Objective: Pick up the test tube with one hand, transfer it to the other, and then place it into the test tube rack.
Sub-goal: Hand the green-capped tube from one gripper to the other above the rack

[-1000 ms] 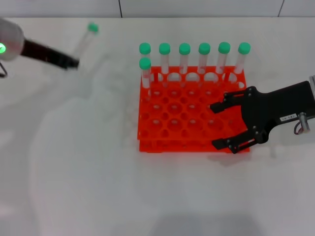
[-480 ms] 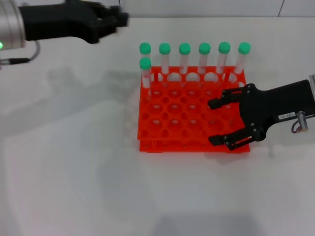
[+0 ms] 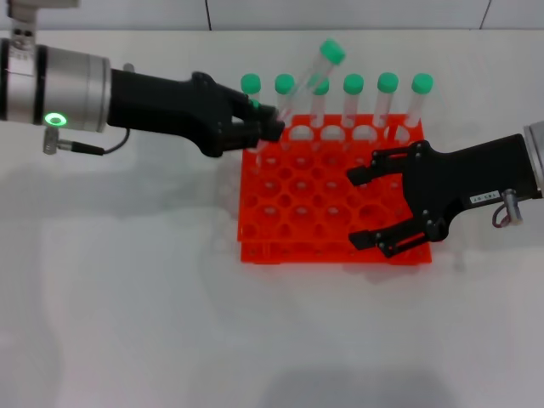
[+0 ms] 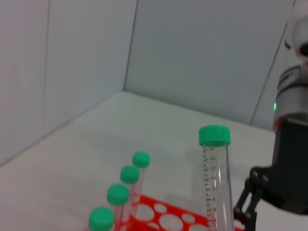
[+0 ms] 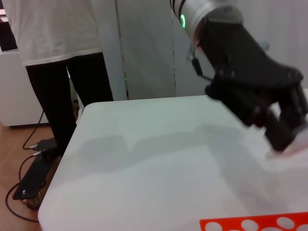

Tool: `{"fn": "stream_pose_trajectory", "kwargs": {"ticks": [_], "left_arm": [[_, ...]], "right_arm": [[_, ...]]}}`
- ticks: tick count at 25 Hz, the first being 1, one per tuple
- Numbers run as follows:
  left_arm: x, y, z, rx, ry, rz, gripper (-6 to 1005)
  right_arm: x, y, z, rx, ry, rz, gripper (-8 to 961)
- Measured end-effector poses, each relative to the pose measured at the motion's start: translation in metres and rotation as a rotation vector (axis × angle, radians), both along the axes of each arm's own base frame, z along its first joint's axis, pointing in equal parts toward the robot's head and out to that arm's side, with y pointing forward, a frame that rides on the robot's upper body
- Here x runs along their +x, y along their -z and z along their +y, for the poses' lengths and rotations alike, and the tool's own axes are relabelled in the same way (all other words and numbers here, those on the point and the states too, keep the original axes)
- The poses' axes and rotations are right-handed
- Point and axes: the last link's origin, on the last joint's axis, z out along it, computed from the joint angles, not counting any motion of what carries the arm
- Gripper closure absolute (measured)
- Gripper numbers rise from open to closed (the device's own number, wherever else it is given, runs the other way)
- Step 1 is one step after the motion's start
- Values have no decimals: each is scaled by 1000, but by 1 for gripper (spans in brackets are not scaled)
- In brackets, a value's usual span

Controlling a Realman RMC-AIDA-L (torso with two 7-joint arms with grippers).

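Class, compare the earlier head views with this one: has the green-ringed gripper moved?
Yes. The left gripper swung in from the table's far left corner to the test tube rack, carrying the test tube.

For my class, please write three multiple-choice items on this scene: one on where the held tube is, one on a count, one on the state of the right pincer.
1. Where is the held test tube?
A. above the rack's back-left part
B. lying on the table
C. in the right pincer

2. How many green-capped tubes stand in the test tube rack?
A. three
B. seven
C. ten

3. The right pincer is
A. shut on a tube
B. open and empty
C. out of view

Answers: 1 A, the left pincer holds it tilted there; 2 B, seven stand at the back; 3 B, its fingers are spread over the rack's right side.
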Motion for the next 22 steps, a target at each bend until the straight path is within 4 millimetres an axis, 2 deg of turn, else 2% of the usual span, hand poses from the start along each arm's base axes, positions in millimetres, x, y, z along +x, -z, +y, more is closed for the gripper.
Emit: {"fn": "stream_pose_trajectory", "kwargs": {"ticks": [4, 12, 22], "left_arm": [[-2, 9, -1, -8, 4, 41, 808], [-8, 11, 0, 22, 19, 64, 808], [-12, 13, -3, 30, 46, 70, 809]], "right_arm": [[1, -1, -1, 4, 6, 7, 84], [4, -3, 4, 32, 26, 0, 84], [0, -27, 28, 153, 138, 16, 84]]}}
